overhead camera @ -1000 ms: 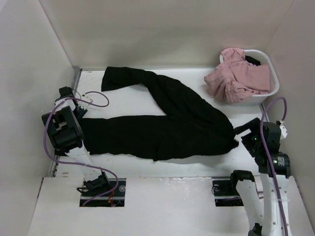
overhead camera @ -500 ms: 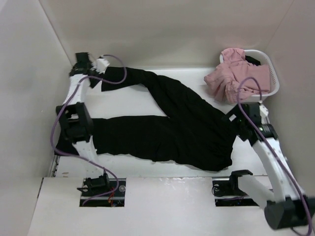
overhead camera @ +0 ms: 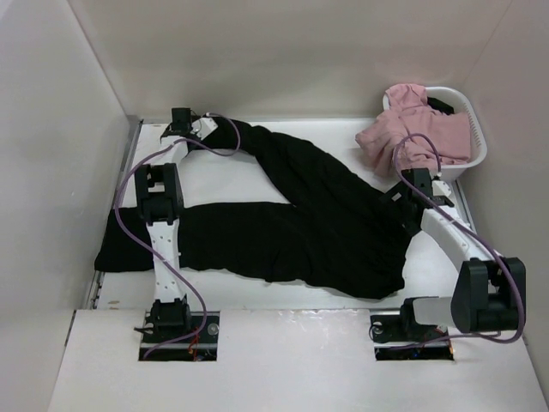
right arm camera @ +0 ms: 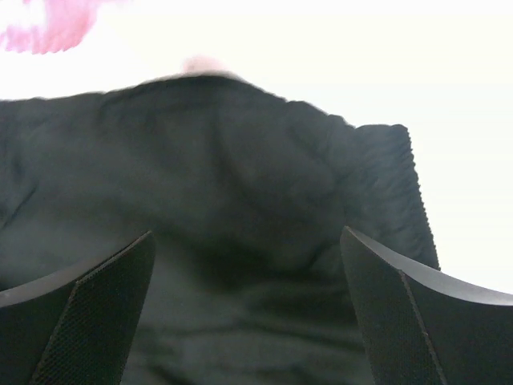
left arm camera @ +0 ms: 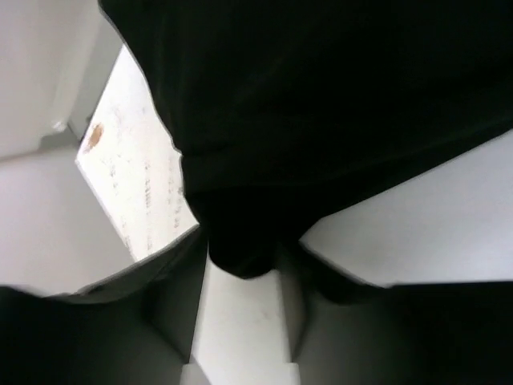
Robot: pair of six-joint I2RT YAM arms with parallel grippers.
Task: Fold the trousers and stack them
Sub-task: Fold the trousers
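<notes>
Left fingers (left arm camera: 172, 295) are straddling cuff (left arm camera: 240, 250) of trousers (overhead camera: 292, 232), grip unclear; right fingers (right arm camera: 80, 321) are hovering open above waistband (right arm camera: 393, 180), presumably preparing fold.

No writing, label, brand, number or sign can be read anywhere; the faint grey marks on the white worktop (left arm camera: 136, 184) just beside the trousers (left arm camera: 321, 120) are too blurred to make out.
</notes>
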